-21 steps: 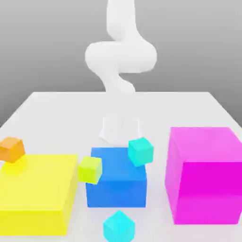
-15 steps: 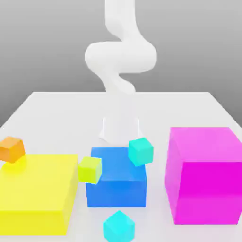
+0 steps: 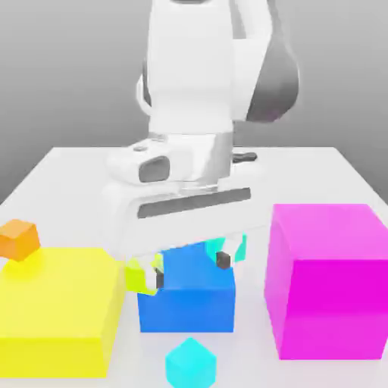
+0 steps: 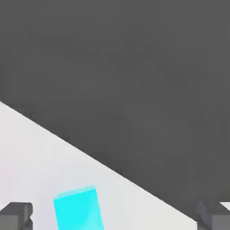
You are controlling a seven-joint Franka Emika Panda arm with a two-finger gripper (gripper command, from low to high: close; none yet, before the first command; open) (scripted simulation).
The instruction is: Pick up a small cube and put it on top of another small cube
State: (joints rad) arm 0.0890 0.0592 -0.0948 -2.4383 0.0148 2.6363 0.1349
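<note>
The hand (image 3: 189,270) hangs wide open and empty above the blue block (image 3: 187,297). The small cyan cube (image 3: 191,364) sits on the bench (image 3: 68,170) just in front of that block, nearer the exterior camera, between the 2 fingertips (image 4: 16,214) in the hand view.

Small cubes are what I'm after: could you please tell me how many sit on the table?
4: orange small cube at the exterior view's left edge, lime-green small cube and turquoise small cube behind the open gripper, cyan small cube nearest the camera.
</note>
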